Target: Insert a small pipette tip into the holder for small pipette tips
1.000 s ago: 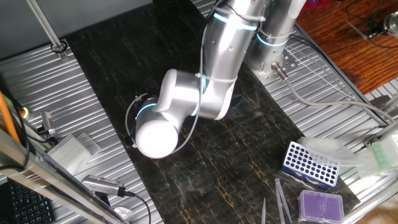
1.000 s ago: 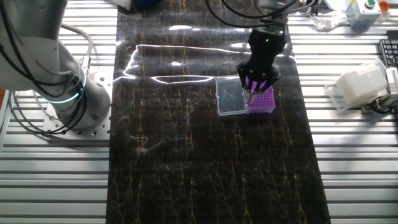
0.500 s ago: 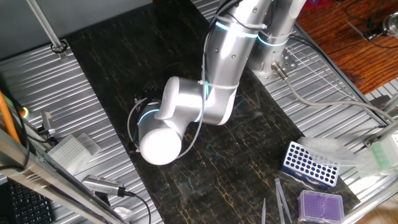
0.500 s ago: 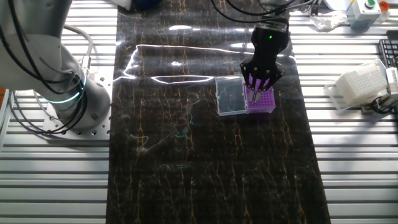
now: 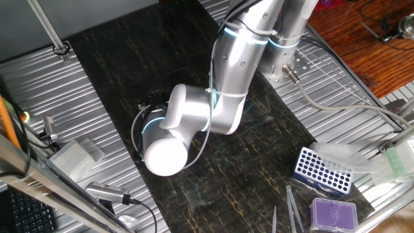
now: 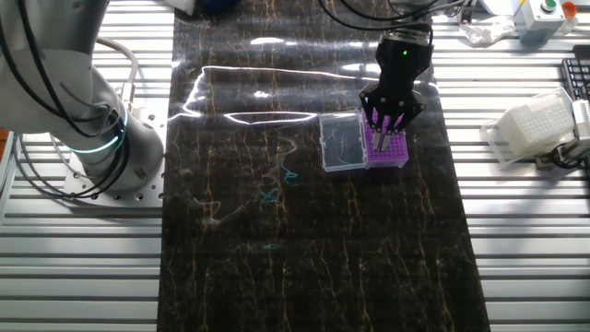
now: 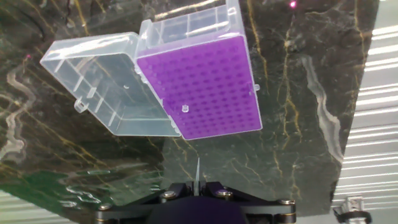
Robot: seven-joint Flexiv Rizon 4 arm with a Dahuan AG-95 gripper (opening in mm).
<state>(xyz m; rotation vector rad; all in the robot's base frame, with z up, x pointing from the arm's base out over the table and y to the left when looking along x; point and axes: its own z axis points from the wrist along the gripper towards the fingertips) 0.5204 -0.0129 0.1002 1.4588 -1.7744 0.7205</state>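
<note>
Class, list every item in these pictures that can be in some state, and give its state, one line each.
holder for small pipette tips: lid open, flat on the mat; one tip seated in the grid
small pipette tip: held in the gripper, above the mat
gripper: shut on the tip
blue rack: holes look empty

The silver jointed robot arm (image 5: 213,97) reached down across the table, elbow bent. Its black two-finger gripper (image 6: 385,132) pointed downward, fingers (image 6: 376,118) drawn close together around a thin tip.
</note>
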